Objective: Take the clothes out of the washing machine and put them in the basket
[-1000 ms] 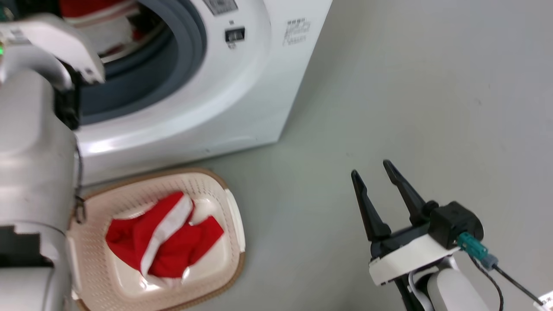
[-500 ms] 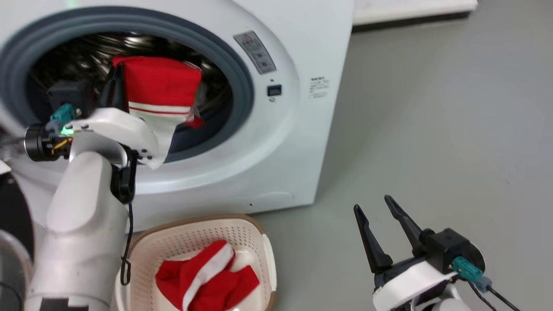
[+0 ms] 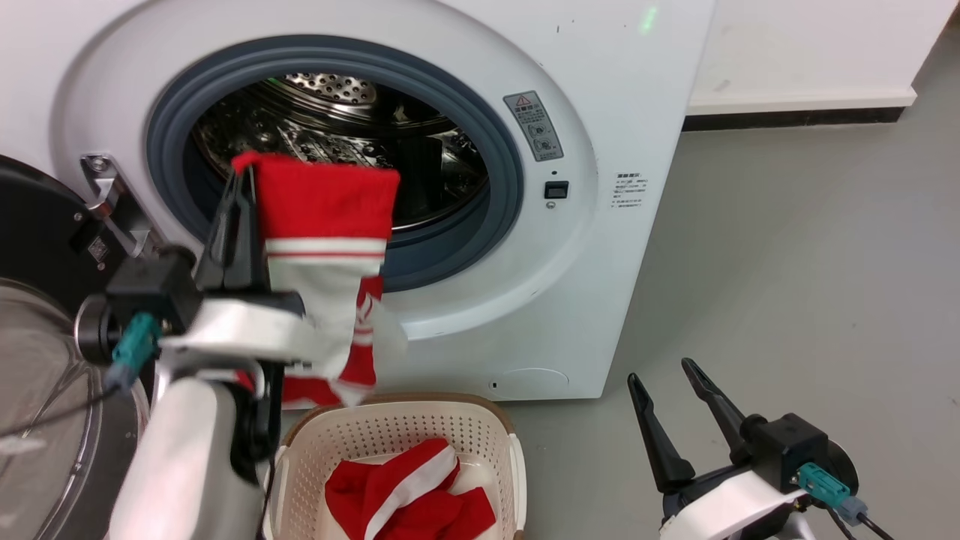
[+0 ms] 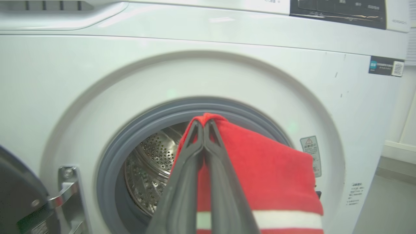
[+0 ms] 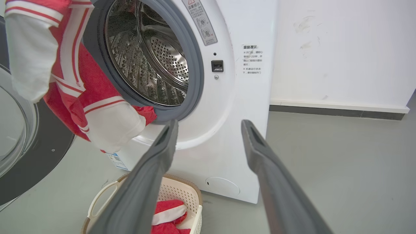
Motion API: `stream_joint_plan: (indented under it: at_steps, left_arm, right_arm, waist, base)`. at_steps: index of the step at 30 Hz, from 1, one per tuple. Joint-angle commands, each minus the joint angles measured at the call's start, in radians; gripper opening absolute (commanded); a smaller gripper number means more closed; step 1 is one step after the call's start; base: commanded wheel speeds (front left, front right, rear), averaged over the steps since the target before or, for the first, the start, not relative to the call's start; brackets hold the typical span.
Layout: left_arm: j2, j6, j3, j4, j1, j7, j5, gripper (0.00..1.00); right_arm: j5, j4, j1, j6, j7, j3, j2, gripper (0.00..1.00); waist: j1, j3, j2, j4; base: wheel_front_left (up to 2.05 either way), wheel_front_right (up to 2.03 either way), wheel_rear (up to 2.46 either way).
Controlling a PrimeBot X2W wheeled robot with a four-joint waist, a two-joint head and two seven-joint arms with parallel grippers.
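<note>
My left gripper [image 3: 241,169] is shut on a red garment with white bands [image 3: 322,247], holding it up in front of the washing machine's [image 3: 600,247] open porthole. The garment hangs down toward the cream basket [image 3: 495,435] on the floor below. The left wrist view shows the left gripper [image 4: 204,123] pinching the red garment's [image 4: 260,169] top edge. A second red and white garment [image 3: 409,499] lies in the basket. The steel drum [image 3: 337,127] looks bare where it shows. My right gripper [image 3: 660,371] stands open at the lower right, holding nothing. From the right wrist view, the right gripper [image 5: 209,123] points at the machine.
The machine's black-framed glass door [image 3: 45,360] stands swung open at the left, beside my left arm. Grey floor [image 3: 787,285] stretches to the right of the machine. A white wall with a dark skirting strip [image 3: 795,118] runs behind it.
The head camera has tilted up, so the machine sits lower in view. My left gripper has drawn the red garment out of the drum to in front of the porthole. The right gripper stays open.
</note>
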Motion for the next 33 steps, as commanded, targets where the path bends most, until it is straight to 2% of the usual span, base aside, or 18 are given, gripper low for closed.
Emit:
stream_joint_plan:
  at_steps: [1, 4, 5, 7, 11, 14, 18, 23, 33]
  left_arm:
    - [-0.007, 0.017, -0.006, -0.058, 0.064, 0.016, 0.002, 0.0]
    - [-0.01, 0.039, -0.008, -0.131, 0.135, 0.036, 0.003, 0.0]
    - [-0.016, 0.054, -0.008, -0.178, 0.206, 0.052, -0.008, 0.0]
    - [-0.021, 0.065, -0.008, -0.194, 0.265, 0.064, -0.019, 0.0]
    - [-0.041, 0.08, -0.015, -0.161, 0.35, 0.054, -0.032, 0.0]
    - [-0.055, 0.073, -0.025, -0.116, 0.375, 0.044, -0.044, 0.0]
    - [-0.085, 0.044, -0.049, 0.032, 0.377, 0.025, -0.074, 0.0]
    - [-0.113, 0.003, -0.064, 0.27, 0.29, -0.005, -0.102, 0.0]
    - [-0.133, -0.07, -0.071, 0.739, -0.003, -0.029, -0.127, 0.0]
  right_arm:
    - [-0.003, -0.007, 0.018, -0.001, 0.003, -0.001, 0.0, 1.0]
    - [-0.005, -0.013, 0.014, -0.001, 0.004, -0.003, 0.0, 1.0]
    - [-0.009, -0.018, 0.015, -0.001, 0.006, -0.003, 0.0, 1.0]
    - [-0.009, -0.024, 0.015, -0.001, 0.009, -0.003, 0.0, 1.0]
    - [-0.015, -0.031, 0.002, -0.001, 0.012, -0.002, 0.0, 1.0]
    - [-0.019, -0.034, -0.004, -0.001, 0.015, -0.001, 0.0, 1.0]
    - [-0.02, -0.043, -0.019, -0.001, 0.015, 0.003, 0.0, 1.0]
    - [-0.03, -0.051, -0.049, -0.001, 0.014, 0.012, 0.0, 1.0]
    - [-0.041, -0.069, -0.13, -0.001, 0.007, 0.026, 0.0, 1.0]
  waist:
    - [0.0003, 0.0, 0.0, 0.009]
    - [0.0003, 0.007, 0.0, 0.014]
    - [0.0003, 0.015, 0.0, 0.02]
    - [0.0003, 0.029, 0.0, 0.025]
    - [0.0003, 0.058, 0.0, 0.034]
    - [0.0003, 0.075, 0.0, 0.038]
    - [0.0003, 0.12, 0.0, 0.045]
    - [0.0003, 0.196, 0.0, 0.044]
    - [0.0003, 0.403, 0.0, 0.004]
  base:
    - [0.0, 0.0, 0.0]
    - [0.0, 0.0, 0.0]
    - [0.0, 0.0, 0.0]
    - [0.0, 0.0, 0.0]
    - [0.0, 0.0, 0.0]
    - [0.0, 0.0, 0.0]
    - [0.0, 0.0, 0.0]
    - [0.0, 0.0, 0.0]
    - [0.0, 0.0, 0.0]
